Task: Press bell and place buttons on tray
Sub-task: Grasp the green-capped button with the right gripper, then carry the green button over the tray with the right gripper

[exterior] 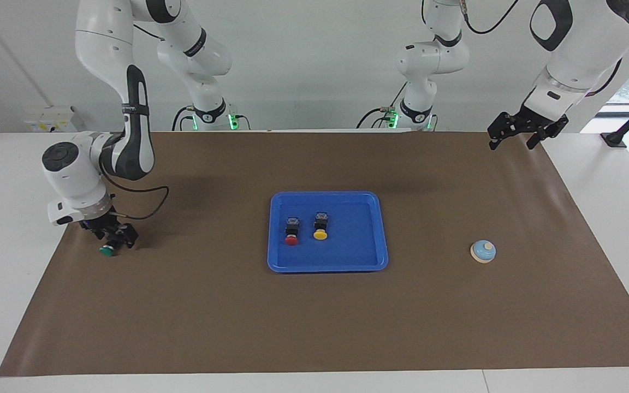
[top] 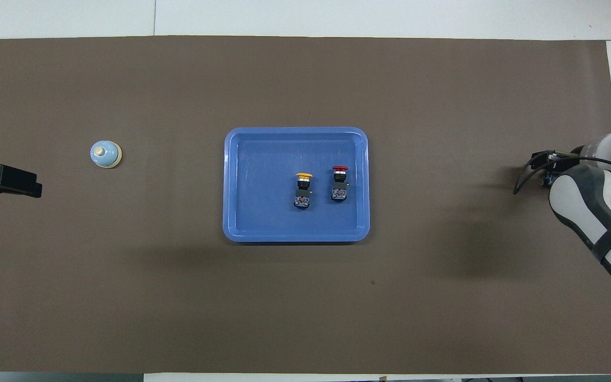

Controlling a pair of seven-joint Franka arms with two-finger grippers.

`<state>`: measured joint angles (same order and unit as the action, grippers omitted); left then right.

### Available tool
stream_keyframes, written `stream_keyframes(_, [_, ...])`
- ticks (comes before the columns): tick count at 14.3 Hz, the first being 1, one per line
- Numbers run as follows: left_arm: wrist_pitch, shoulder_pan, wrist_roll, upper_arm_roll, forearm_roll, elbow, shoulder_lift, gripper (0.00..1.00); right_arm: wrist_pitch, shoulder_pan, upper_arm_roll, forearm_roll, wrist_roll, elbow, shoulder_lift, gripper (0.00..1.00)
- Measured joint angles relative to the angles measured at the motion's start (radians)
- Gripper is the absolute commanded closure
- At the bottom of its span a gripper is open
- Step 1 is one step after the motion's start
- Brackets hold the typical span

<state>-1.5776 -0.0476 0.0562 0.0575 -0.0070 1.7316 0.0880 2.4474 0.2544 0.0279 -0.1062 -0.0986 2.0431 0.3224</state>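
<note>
Facing view: the right gripper (exterior: pixel 111 238) is low at the right arm's end of the brown mat (exterior: pixel 314 316), open around the black body of the green button (exterior: pixel 107 250), whose cap pokes out just below its fingers. Well away from that claw toward the table's middle sits the blue tray (exterior: pixel 372 234), with the red button (exterior: pixel 291 231) and yellow button (exterior: pixel 320 226) lying side by side in it. The left gripper (exterior: pixel 527 131) waits raised over the mat's edge, fingers spread; the bell (exterior: pixel 482 251) stands well apart from it

Overhead view: the tray (top: pixel 242 185) holds the yellow button (top: pixel 303 188) and red button (top: pixel 339 183). The bell (top: pixel 105 154) stands near the left gripper (top: pixel 8 181); the right arm's wrist hides its gripper and the green button
</note>
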Motion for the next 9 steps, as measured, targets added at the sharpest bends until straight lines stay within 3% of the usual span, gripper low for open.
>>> stream_keyframes(2, [0.0, 0.0, 0.0, 0.0, 0.0, 0.0, 0.0, 0.0, 0.001, 0.005, 0.0, 0.0, 0.01, 0.0, 0.003, 0.7])
stream_keyframes(3, [0.0, 0.0, 0.0, 0.0, 0.0, 0.0, 0.0, 0.0, 0.001, 0.004, -0.001, 0.0, 0.014, 0.0, 0.003, 0.96])
stream_keyframes(4, [0.0, 0.0, 0.0, 0.0, 0.0, 0.0, 0.0, 0.0, 0.001, 0.004, -0.001, 0.0, 0.019, 0.0, 0.003, 1.0])
stream_keyframes(9, [0.0, 0.0, 0.0, 0.0, 0.0, 0.0, 0.0, 0.0, 0.001, 0.004, -0.002, 0.0, 0.062, -0.001, 0.003, 1.0])
